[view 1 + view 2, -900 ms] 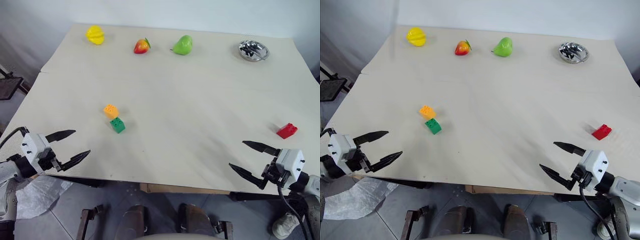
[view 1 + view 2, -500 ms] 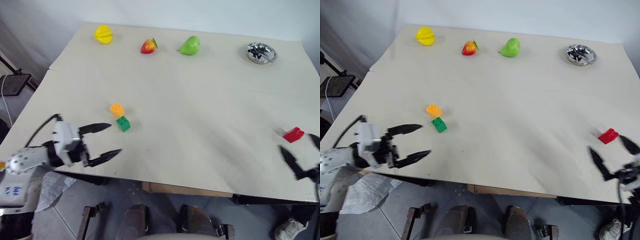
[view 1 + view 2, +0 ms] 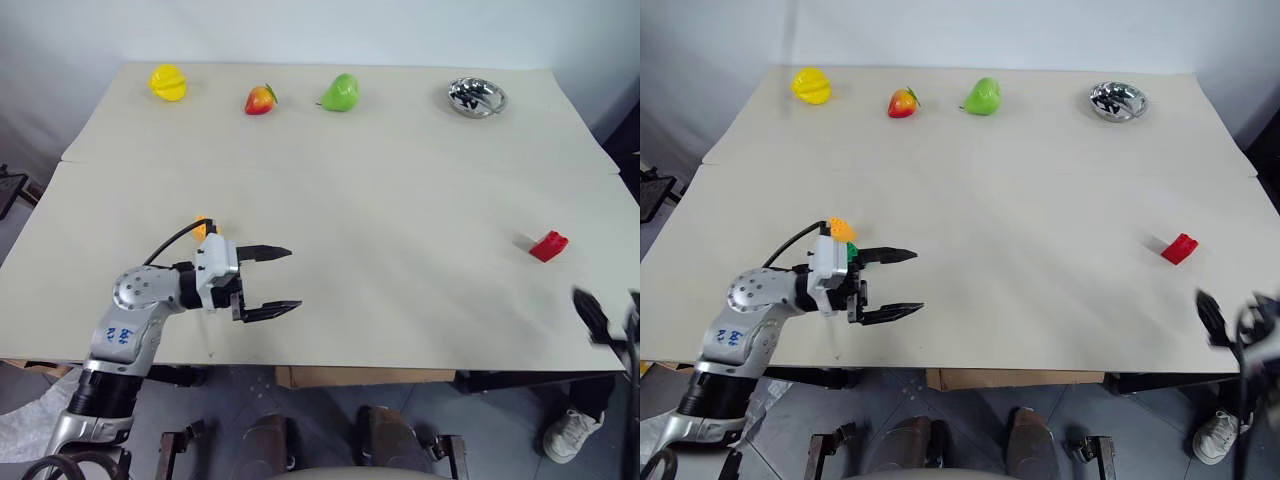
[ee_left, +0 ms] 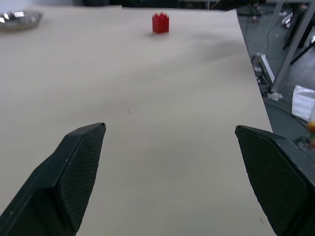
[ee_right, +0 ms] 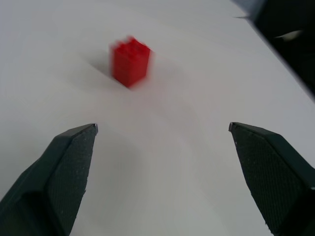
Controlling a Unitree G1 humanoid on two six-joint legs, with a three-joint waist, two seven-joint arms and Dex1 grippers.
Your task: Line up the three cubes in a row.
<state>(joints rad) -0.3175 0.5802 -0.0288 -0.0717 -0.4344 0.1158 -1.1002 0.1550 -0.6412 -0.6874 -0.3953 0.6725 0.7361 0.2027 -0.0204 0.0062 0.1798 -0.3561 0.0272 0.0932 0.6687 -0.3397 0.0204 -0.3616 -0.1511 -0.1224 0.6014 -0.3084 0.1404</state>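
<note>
Lying skewed to the counter's (image 3: 400, 160) right edge, the red cube (image 3: 548, 245) sits alone; orange cube (image 3: 841, 229) and green cube (image 3: 852, 250) hide behind the wide-open, empty left claw (image 3: 268, 281); right claw (image 5: 162, 172) gapes empty.

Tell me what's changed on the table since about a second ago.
The left gripper has swung in over the table, open and pointing toward the robot's right, now partly covering the green cube and orange cube. The right gripper, open, now faces the red cube. Nothing was grasped; cubes and toy fruits stayed put.
</note>
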